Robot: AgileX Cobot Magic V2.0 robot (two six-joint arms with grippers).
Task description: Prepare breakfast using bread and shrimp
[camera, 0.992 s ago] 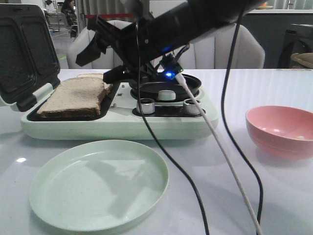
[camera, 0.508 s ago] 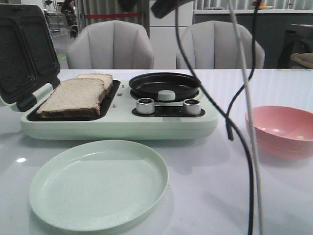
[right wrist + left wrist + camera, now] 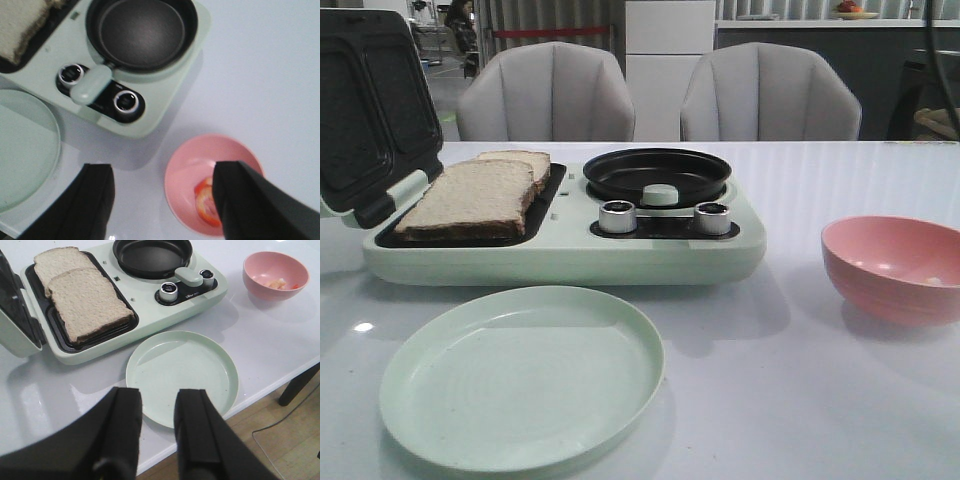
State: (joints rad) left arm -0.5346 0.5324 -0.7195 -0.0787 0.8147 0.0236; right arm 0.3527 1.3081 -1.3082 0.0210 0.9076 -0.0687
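Note:
Two bread slices lie overlapping in the left tray of the pale green breakfast maker [image 3: 650, 260]: the front slice [image 3: 470, 195] [image 3: 90, 302] and the back slice [image 3: 520, 160] [image 3: 57, 262]. A corner of the bread [image 3: 20, 20] shows in the right wrist view. The shrimp [image 3: 205, 202] [image 3: 277, 284] lies in the pink bowl [image 3: 895, 265] [image 3: 185, 185]. My left gripper [image 3: 159, 392] hangs open and empty, high above the near edge of the green plate [image 3: 182, 375]. My right gripper [image 3: 165, 170] is wide open and empty, high over the bowl's left side. Neither gripper shows in the front view.
The black frying pan [image 3: 655, 172] [image 3: 140, 30] sits empty on the maker's right half, behind two metal knobs [image 3: 617, 216]. The maker's lid [image 3: 365, 110] stands open at the left. The empty green plate [image 3: 520, 375] lies in front. Two chairs stand behind the table.
The dark arm and its cables, which crossed the front view a second ago, have lifted up and off to the right, all but a bit of cable out of that view. Bread, plate and bowl have not moved.

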